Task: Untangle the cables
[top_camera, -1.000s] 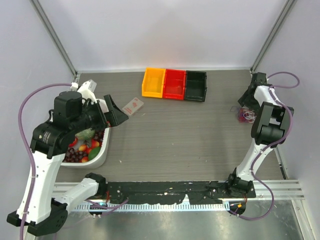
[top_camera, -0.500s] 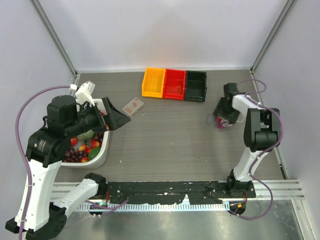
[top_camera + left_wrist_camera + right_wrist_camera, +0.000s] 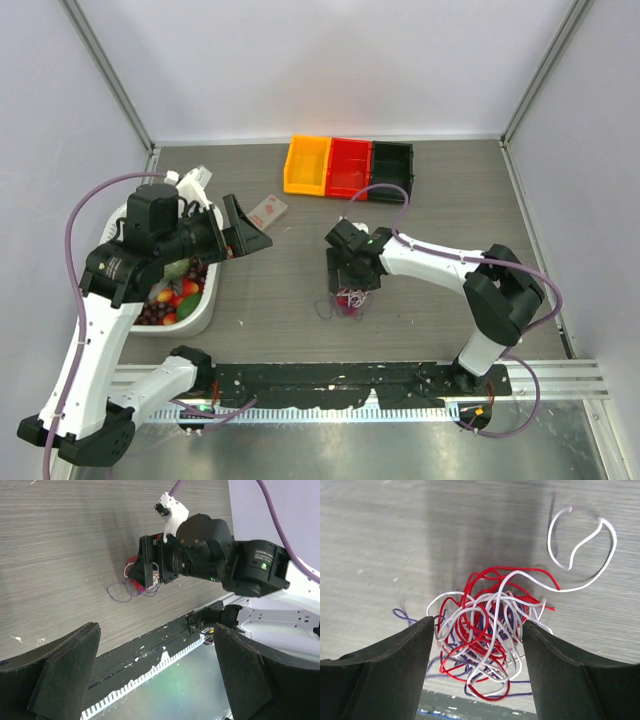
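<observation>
Right gripper point(image 3: 477, 630) opening around the cables point(image 3: 346, 300); left gripper point(image 3: 155, 635) wide open, empty.
Red, white and dark tangle sat between the right fingers, touching both, low on the table point(image 3: 290, 275) toward the near edge. Clump roughly round, no clear long axis; a white loop strayed one side, a dark strand the other. Left gripper well apart to the left, facing it.

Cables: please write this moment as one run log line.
right gripper: opening around cable tangle | left gripper: open, empty | cable tangle: red, white, dark wires, not yet separated | place: front middle of table
</observation>
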`<action>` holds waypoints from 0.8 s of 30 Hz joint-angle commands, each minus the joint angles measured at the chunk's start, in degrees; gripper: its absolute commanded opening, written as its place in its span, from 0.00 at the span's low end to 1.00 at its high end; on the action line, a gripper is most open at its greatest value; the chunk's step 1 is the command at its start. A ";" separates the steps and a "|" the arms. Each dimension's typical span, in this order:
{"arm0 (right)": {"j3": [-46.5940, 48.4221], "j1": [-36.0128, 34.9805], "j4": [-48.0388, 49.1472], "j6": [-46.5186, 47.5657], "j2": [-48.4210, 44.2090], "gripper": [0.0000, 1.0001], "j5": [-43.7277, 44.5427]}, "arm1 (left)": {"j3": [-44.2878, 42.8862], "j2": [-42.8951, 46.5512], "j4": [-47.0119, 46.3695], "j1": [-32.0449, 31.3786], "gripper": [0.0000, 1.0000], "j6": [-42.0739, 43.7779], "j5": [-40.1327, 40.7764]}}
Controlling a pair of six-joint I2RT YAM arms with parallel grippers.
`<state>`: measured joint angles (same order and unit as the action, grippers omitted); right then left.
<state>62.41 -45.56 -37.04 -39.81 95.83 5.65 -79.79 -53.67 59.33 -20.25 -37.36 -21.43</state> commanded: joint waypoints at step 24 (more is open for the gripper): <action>-12.28 -1.55 -0.78 2.46 -35.79 0.83 -4.77 | 18.96 -26.57 -29.59 -25.01 0.70 -21.77 7.37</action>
<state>56.88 -47.35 -43.00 -35.57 65.67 2.50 -63.57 -76.77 39.81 -42.87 -53.69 -16.84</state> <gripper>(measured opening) 0.829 0.757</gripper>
